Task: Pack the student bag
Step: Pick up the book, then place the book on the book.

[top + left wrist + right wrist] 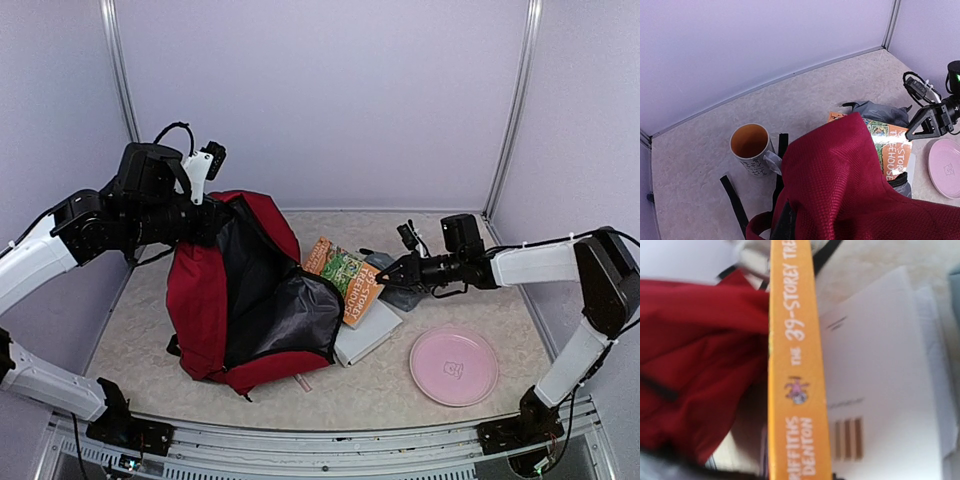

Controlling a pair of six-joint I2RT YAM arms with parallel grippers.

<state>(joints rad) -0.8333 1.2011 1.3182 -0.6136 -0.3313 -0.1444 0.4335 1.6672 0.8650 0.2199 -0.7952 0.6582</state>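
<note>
On my feed the counter (140,340) is a pale, mottled beige surface. The dark red student bag (200,300) sits on its left half, its mouth gaping toward the right. A white booklet (368,335) lies flat just beside the bag, and a grey pouch (880,114) lies behind the booklet. A pink plate (453,366) rests near the right front, apart from the booklet. Behind the bag I can see a mug (751,147) standing upright, orange inside, with a black strap (734,197) lying flat near it.
</note>
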